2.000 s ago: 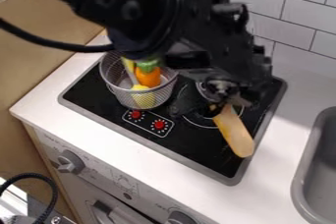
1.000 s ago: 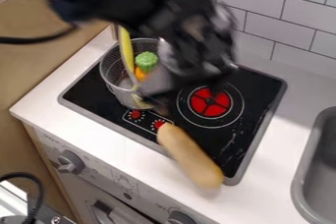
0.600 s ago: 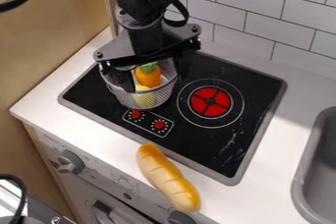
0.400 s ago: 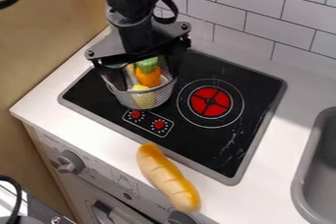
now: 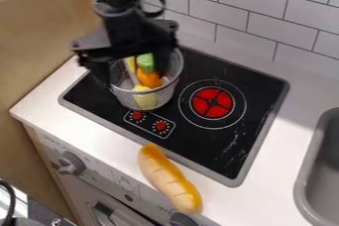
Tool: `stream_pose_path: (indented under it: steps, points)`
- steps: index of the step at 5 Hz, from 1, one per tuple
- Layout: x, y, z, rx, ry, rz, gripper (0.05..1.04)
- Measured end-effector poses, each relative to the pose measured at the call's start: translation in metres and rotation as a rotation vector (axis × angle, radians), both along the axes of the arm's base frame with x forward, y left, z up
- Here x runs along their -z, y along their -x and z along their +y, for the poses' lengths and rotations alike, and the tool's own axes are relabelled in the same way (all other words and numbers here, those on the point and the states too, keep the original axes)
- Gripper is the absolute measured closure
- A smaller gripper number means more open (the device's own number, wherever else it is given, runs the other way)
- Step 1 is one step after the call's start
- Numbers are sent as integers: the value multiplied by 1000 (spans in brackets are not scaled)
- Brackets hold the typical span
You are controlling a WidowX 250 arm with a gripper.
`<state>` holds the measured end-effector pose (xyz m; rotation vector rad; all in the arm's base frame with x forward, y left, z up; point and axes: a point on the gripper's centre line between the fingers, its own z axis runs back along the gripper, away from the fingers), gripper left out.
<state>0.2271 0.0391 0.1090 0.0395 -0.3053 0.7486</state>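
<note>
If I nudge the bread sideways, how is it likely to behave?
The bread may well roll, being long and rounded, and could drop, lying near the front edge of the counter. Its smooth, glossy crust suggests a stiff, slightly slippery toy.

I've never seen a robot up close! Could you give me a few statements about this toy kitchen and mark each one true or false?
1. The black two-finger gripper is over the silver mesh basket. True.
2. The gripper's fingers are pressed together. False: they are spread apart.
3. The orange toy carrot with a green top is in the basket. True.
4. The long tan toy bread rests on the red burner. False: it lies on the white counter, in front of the black stovetop.
5. Two small red knobs are on the stovetop. True.
</note>
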Motion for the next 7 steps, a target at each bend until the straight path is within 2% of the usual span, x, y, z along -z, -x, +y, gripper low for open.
stream_pose_path:
  steps: [2, 3, 4, 7]
  points:
    - [-9, 12, 31, 34, -17, 101, 81]
    - [-9, 16, 42, 59, -11, 128, 81]
    - [-8, 23, 58, 106, 4, 136, 81]
    - [-11, 25, 92, 177, 4, 129, 81]
